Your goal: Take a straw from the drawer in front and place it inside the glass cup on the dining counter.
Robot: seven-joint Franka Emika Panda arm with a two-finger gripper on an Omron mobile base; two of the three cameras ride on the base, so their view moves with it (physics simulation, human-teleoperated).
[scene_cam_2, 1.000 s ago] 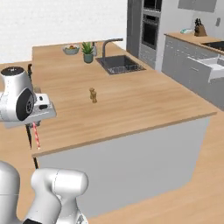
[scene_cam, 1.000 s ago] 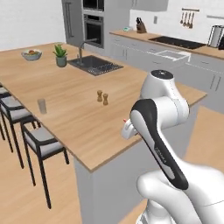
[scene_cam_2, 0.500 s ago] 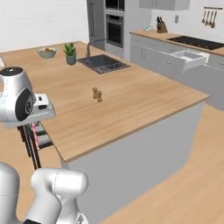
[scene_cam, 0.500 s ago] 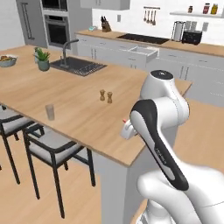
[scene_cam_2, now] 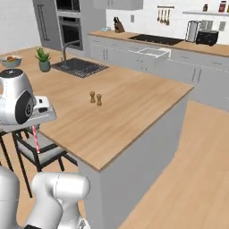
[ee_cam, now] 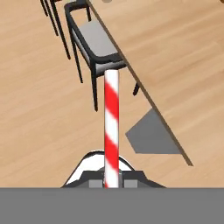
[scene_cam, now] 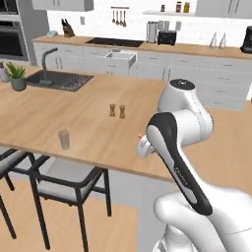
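Near the corner of the dining counter (scene_cam: pixel 74 128), the gripper (ee_cam: pixel 111 181) hangs just off the wooden edge with its two fingers closed tight on the straw (ee_cam: pixel 111 127). From the hand camera the red and white stick runs straight out from between the finger tips, over the wood floor, toward a black-framed chair (ee_cam: pixel 94 41) pushed in beside the slab. From the right base camera the straw (scene_cam_2: pixel 34 139) points down below the white hand, beside the counter's end. On the slab, the glass cup (scene_cam: pixel 63 139) stands upright close to the near edge, above a chair (scene_cam: pixel 69 179), well apart from the straw. Two brown shakers (scene_cam: pixel 117 110) stand side by side farther in, and the dark sink (scene_cam: pixel 58 80) with a potted plant (scene_cam: pixel 17 77) lies toward the far left. Across the room the drawer (scene_cam: pixel 121 58) stands pulled out from the grey cabinets under the back worktop; it also shows open in the right base camera (scene_cam_2: pixel 150 53)
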